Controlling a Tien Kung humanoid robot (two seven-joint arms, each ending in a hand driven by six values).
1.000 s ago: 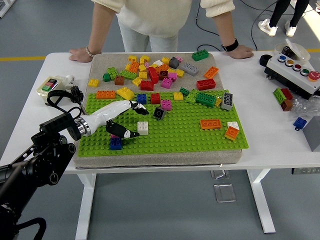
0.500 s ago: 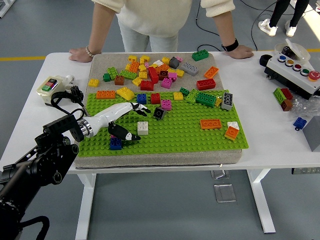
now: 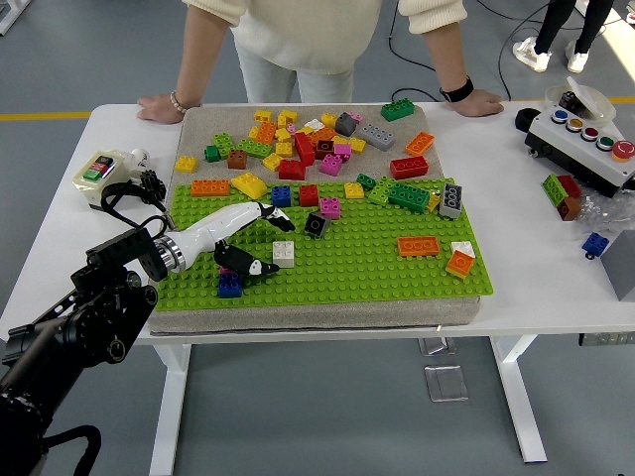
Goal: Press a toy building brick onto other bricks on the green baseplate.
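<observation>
My left hand (image 3: 266, 241) reaches in from the left over the green baseplate (image 3: 367, 268). Its white fingers (image 3: 276, 219) are spread and hold nothing, and the dark thumb points toward a white brick (image 3: 284, 254). A blue brick (image 3: 230, 286) stands on the plate just below the palm. A black brick (image 3: 316, 225) lies right of the fingertips. Further right on the plate sit an orange brick (image 3: 418, 245) and a green and grey cluster (image 3: 417, 196). My right arm is out of view.
Several loose bricks lie on the grey mat (image 3: 198, 129) behind the plate. A person stands at the far side with both hands (image 3: 159, 107) flat on the table edge. A button box (image 3: 580, 139) sits far right and a small device (image 3: 104, 171) far left.
My left hand has dipped slightly over the baseplate, its fingers still spread. The bricks and the person have not moved.
</observation>
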